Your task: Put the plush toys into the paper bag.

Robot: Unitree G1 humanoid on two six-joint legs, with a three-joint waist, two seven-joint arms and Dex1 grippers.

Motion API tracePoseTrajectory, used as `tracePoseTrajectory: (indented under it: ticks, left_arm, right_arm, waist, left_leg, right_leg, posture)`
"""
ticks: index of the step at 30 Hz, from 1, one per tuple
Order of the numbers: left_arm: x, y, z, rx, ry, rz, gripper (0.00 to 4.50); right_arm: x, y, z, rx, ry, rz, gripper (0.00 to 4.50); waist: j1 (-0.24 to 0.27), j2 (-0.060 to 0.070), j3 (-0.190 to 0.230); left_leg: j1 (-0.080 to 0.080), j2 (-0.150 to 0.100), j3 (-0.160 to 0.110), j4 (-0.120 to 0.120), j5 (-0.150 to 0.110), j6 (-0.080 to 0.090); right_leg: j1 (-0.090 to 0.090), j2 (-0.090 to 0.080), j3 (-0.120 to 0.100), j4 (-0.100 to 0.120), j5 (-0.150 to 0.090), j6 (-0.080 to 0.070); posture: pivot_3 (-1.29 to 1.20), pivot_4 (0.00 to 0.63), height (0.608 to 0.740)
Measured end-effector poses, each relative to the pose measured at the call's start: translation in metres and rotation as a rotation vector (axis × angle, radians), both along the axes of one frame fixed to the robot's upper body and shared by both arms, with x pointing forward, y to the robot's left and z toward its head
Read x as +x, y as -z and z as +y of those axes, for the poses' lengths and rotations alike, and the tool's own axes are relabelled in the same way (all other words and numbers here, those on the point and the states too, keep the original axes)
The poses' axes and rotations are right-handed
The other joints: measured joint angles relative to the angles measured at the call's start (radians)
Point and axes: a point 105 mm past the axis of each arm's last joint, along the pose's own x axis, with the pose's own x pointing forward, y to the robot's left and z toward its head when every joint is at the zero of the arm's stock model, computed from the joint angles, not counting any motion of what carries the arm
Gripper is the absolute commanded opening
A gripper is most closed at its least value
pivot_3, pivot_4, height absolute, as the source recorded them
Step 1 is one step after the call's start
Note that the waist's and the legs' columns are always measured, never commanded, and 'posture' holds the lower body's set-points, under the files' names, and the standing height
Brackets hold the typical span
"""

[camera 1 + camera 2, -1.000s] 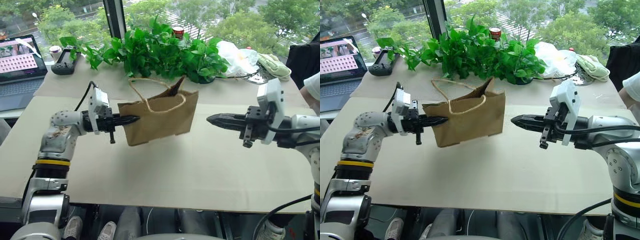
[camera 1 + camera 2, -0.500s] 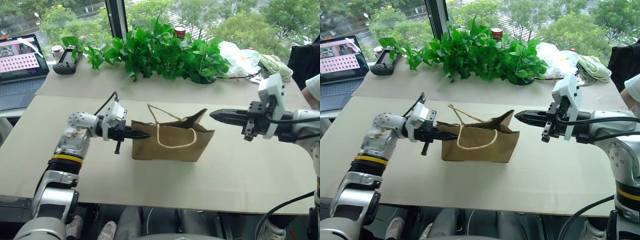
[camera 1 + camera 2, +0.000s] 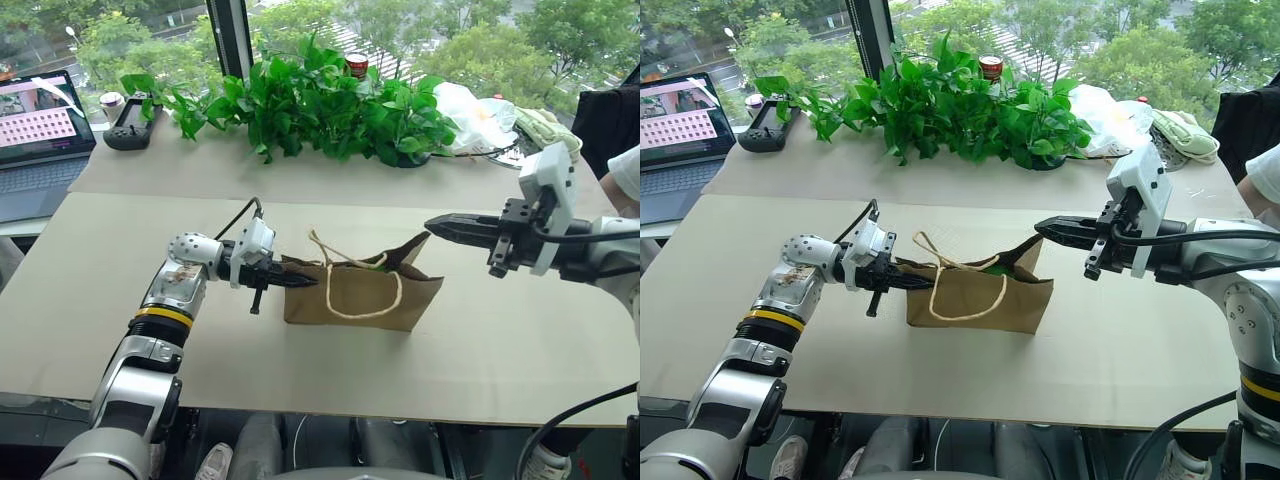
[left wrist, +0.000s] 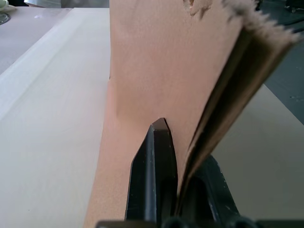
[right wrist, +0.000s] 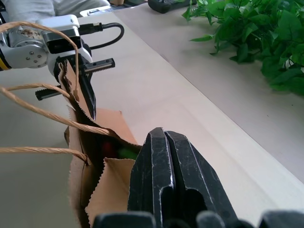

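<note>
Beige table (image 3: 120, 300) before a daylit window (image 3: 480, 30) showing trees outside

Brown paper bag (image 3: 350, 295) upright, plush toys (image 5: 118, 151) inside, red and green

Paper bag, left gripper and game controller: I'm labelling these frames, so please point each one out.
paper bag (image 3: 350, 300): left eye view, front face.
left gripper (image 3: 305, 282): left eye view, tips of fingers at the bag's edge.
game controller (image 3: 131, 124): left eye view, middle of body.
</note>
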Motion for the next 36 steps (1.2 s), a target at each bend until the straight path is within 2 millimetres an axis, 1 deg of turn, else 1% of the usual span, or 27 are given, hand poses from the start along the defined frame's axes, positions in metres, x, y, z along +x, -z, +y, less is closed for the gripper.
tracePoseTrajectory:
  ticks: [5, 7, 8, 9, 14, 15, 18, 22, 24, 27, 30, 32, 36]
  left_arm:
    - [0.001, -0.002, 0.007, 0.026, -0.025, 0.039, 2.92]
    - [0.0, -0.009, 0.007, 0.026, -0.028, 0.036, 3.65]
    - [0.0, -0.012, 0.007, 0.028, -0.031, 0.032, 3.91]
    - [0.0, -0.016, 0.007, 0.025, -0.038, 0.031, 4.36]
    - [-0.004, -0.031, 0.009, 0.008, -0.043, 0.032, 4.36]
    - [-0.006, -0.037, 0.009, 0.005, -0.047, 0.023, 4.36]
    - [-0.011, -0.042, 0.011, -0.001, -0.055, 0.021, 4.36]
    - [-0.014, -0.045, 0.019, 0.019, -0.08, 0.032, 4.36]
    - [-0.017, -0.054, 0.027, 0.025, -0.09, 0.034, 4.36]
    - [-0.019, -0.074, 0.048, 0.033, -0.14, 0.038, 4.36]
    - [-0.024, -0.1, 0.066, 0.018, -0.171, 0.07, 4.36]
    - [-0.027, -0.114, 0.073, 0.003, -0.181, 0.078, 4.36]
    - [-0.027, -0.118, 0.076, -0.019, -0.195, 0.094, 4.36]
  right_arm:
    - [0.0, 0.0, -0.002, -0.009, 0.008, 0.001, 0.0]
    - [0.001, 0.0, -0.003, -0.009, 0.013, 0.003, 0.0]
    - [0.002, 0.0, -0.003, -0.01, 0.018, 0.003, 0.0]
    - [0.003, 0.0, -0.004, -0.013, 0.028, 0.002, 0.0]
    - [0.004, 0.0, -0.007, -0.024, 0.046, -0.001, 0.0]
    - [0.006, 0.001, -0.009, -0.031, 0.06, -0.004, 0.0]
    - [0.01, 0.002, -0.014, -0.03, 0.092, -0.001, 0.0]
    - [0.014, 0.003, -0.019, -0.035, 0.121, 0.0, 0.0]
    - [0.014, 0.003, -0.02, -0.044, 0.126, -0.004, 0.0]
    - [0.012, 0.0, -0.024, -0.072, 0.132, -0.008, 0.0]
    - [0.01, 0.001, -0.025, -0.098, 0.125, -0.002, 0.0]
    - [0.007, 0.002, -0.025, -0.112, 0.11, 0.006, 0.0]
    - [-0.003, 0.006, -0.023, -0.158, 0.064, 0.031, 0.0]
  waist:
    - [-0.001, 0.0, 0.0]
    - [-0.001, 0.0, 0.0]
    - [-0.001, 0.0, 0.0]
    - [-0.001, 0.0, 0.0]
    - [-0.002, 0.0, 0.0]
    - [-0.003, 0.0, 0.0]
    - [-0.004, 0.0, 0.0]
    - [-0.006, 0.0, 0.0]
    - [-0.009, 0.0, 0.0]
    - [-0.012, 0.0, 0.0]
    - [-0.012, 0.0, 0.0]
    - [-0.011, 0.001, 0.0]
    - [-0.006, 0.001, 0.001]
  left_leg:
    - [0.0, 0.0, 0.0, 0.0, 0.0, 0.0]
    - [0.0, 0.0, 0.0, 0.0, 0.0, 0.0]
    - [0.0, 0.0, 0.0, 0.0, 0.0, 0.0]
    - [0.0, 0.0, 0.0, 0.0, 0.0, 0.0]
    - [0.0, 0.0, 0.0, 0.0, 0.0, 0.0]
    - [0.0, 0.0, -0.001, 0.0, 0.0, 0.0]
    - [0.0, 0.0, -0.001, 0.0, 0.0, 0.0]
    - [0.0, 0.0, -0.001, 0.0, 0.0, 0.0]
    - [0.0, 0.0, -0.001, 0.0, 0.0, 0.0]
    - [0.0, 0.0, -0.001, -0.001, 0.0, 0.0]
    - [0.0, 0.0, -0.001, -0.001, 0.0, 0.0]
    - [0.001, 0.0, 0.0, -0.001, 0.0, 0.0]
    - [0.001, 0.0, 0.0, 0.0, 0.0, 0.0]
  right_leg:
    - [0.0, 0.0, 0.0, 0.0, 0.0, 0.0]
    - [0.0, 0.0, 0.0, 0.0, 0.0, 0.0]
    - [0.0, 0.0, 0.0, 0.0, 0.0, 0.0]
    - [0.0, 0.0, 0.0, 0.0, 0.0, 0.0]
    - [0.0, 0.0, 0.0, 0.0, 0.0, 0.0]
    - [0.0, 0.0, 0.0, 0.0, 0.0, 0.0]
    - [0.0, 0.0, 0.0, 0.0, 0.0, 0.0]
    - [0.0, 0.0, 0.0, 0.0, 0.0, 0.0]
    - [0.0, 0.0, 0.0, 0.0, 0.0, 0.0]
    - [0.0, 0.0, 0.0, 0.0, 0.0, 0.0]
    - [0.0, 0.0, 0.0, 0.0, 0.0, 0.0]
    - [0.0, 0.0, 0.0, 0.0, -0.001, 0.001]
    - [0.0, 0.0, -0.001, 0.0, -0.001, 0.001]
  posture:
    - [0.0, 0.15, 0.713]
    - [0.0, 0.15, 0.713]
    - [0.0, 0.15, 0.713]
    - [0.0, 0.15, 0.713]
    - [0.0, 0.15, 0.713]
    - [0.0, 0.15, 0.713]
    - [0.0, 0.15, 0.713]
    - [0.0, 0.15, 0.713]
    - [0.0, 0.15, 0.713]
    - [0.0, 0.15, 0.713]
    - [0.0, 0.15, 0.713]
    - [0.0, 0.15, 0.713]
    - [0.0, 0.15, 0.713]
